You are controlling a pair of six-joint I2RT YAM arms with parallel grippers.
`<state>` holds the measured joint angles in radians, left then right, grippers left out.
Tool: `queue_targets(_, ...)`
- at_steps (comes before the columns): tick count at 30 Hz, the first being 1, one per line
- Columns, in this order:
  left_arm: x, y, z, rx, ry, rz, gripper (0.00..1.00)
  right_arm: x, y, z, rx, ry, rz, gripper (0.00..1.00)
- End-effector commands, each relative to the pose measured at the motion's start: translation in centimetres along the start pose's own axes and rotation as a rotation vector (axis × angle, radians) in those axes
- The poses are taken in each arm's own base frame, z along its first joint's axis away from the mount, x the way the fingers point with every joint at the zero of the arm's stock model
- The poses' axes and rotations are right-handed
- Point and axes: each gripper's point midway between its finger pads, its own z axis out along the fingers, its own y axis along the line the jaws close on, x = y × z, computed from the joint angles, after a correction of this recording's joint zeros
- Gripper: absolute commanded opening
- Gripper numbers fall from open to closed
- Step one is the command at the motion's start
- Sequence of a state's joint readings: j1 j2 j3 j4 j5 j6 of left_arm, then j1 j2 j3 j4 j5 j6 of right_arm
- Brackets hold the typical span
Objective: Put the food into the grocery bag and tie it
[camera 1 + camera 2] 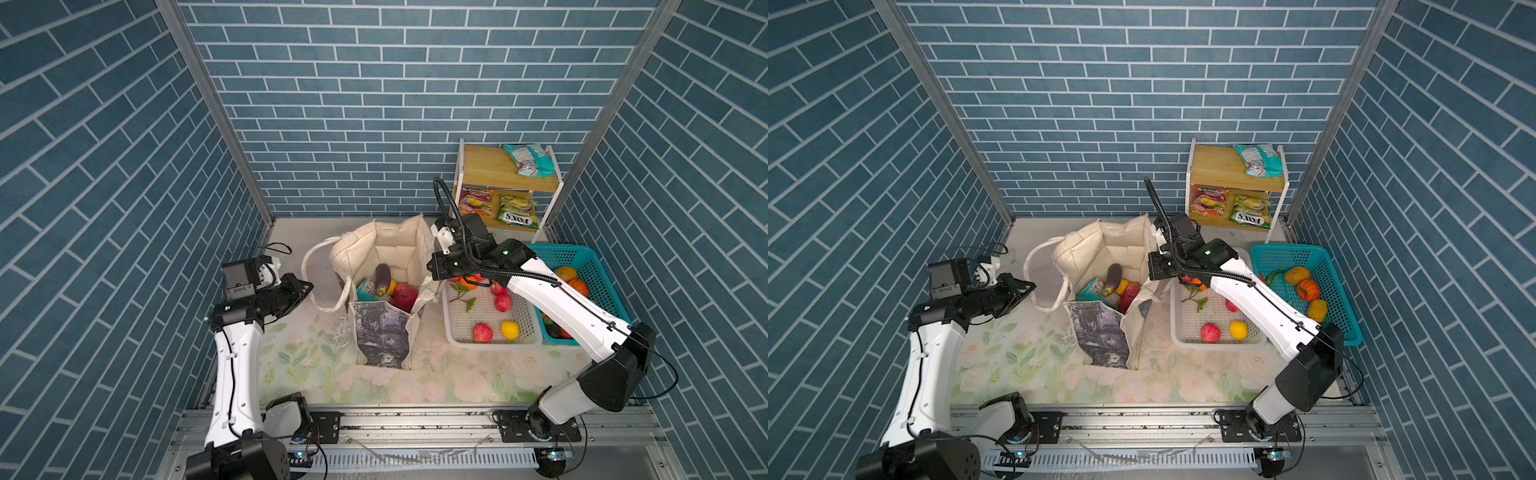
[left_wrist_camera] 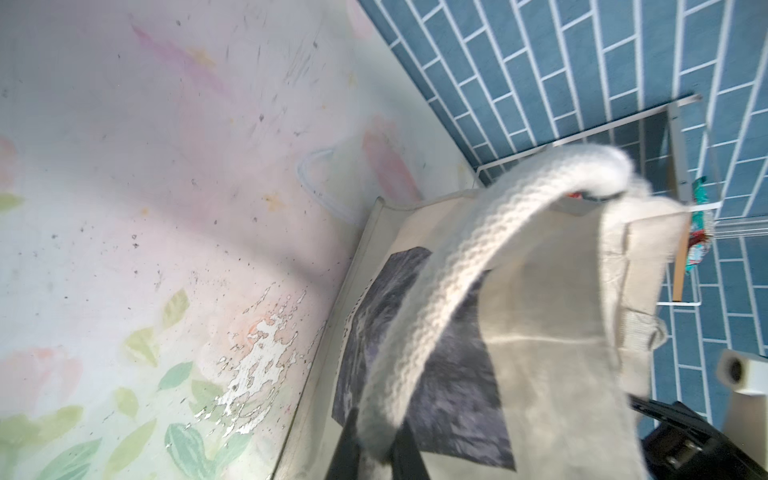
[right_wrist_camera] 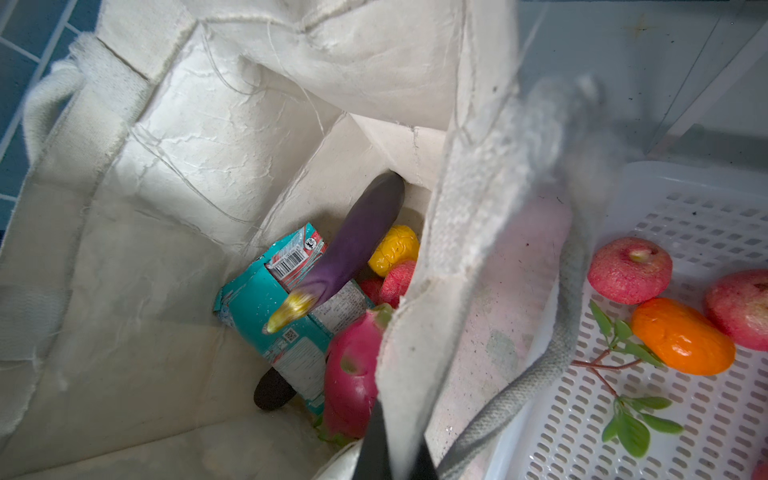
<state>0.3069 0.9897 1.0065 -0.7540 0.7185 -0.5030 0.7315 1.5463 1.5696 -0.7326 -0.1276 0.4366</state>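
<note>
One grocery bag handle [image 2: 457, 257], pinched in left hand [image 2: 376, 453]

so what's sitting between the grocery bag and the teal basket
The white perforated basket lies between the grocery bag and the teal basket; both top views show it.

The left arm [image 1: 244, 374] and right arm [image 1: 569, 309] are clad in white moulded shells, joined by black joint housings. A thin black cable [image 1: 231, 376] is clipped along each white link. A ribbed black hose [image 1: 446, 199] is looped over the right arm, where a small green light [image 1: 505, 252] is lit. The left tool [image 1: 309, 286] is framed in black. Black base plates [image 1: 511, 430] are fixed with screws.
</note>
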Motion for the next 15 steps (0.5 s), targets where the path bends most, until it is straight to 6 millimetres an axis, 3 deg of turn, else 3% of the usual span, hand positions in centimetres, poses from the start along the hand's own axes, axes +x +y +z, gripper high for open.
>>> queue_targets(1, -0.2, -2.5, -2.5, 0.042, -0.04, 0.021, 0.1, -1.9, 0.5, -1.4, -0.014, -0.074, -0.04, 0.0)
queue_targets(4, -1.0, -4.1, -3.9, 0.065, -0.082, 0.034, 0.1, -2.0, 0.5, -1.8, -0.009, -0.084, -0.039, 0.0)
queue_targets(9, -2.2, -5.4, -4.9, 0.064, -0.122, 0.047, 0.1, -2.6, -0.1, -3.3, 0.033, -0.122, -0.04, 0.29)
queue_targets(15, -3.2, -5.8, -5.4, 0.049, -0.14, 0.061, 0.09, -4.3, -0.9, -6.8, 0.107, -0.193, -0.044, 0.48)
